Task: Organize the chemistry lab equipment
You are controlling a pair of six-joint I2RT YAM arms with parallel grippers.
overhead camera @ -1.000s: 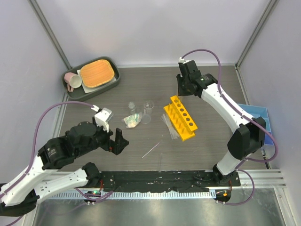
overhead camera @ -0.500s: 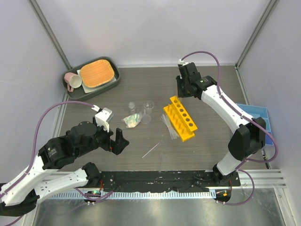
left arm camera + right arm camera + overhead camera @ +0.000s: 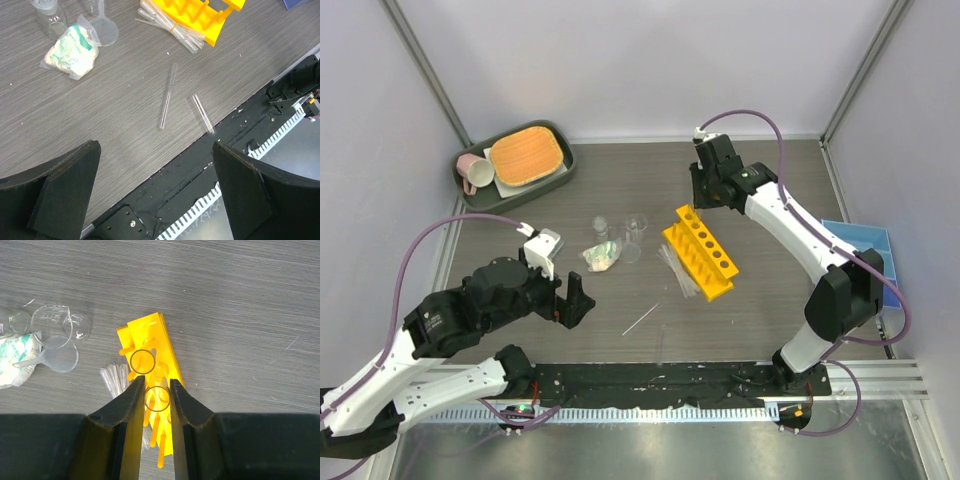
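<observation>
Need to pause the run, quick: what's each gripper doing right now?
Left gripper: open, empty.
Right gripper: jaws nearly together over the yellow-orange test tube rack; whether it grips anything cannot be told.

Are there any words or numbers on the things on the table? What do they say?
No text here can be read.
small clear beaker: faint white print on the glass, too blurred to read.
crumpled white and green packet: green markings, too blurred to read.
yellow rack: no writing shows.
</observation>
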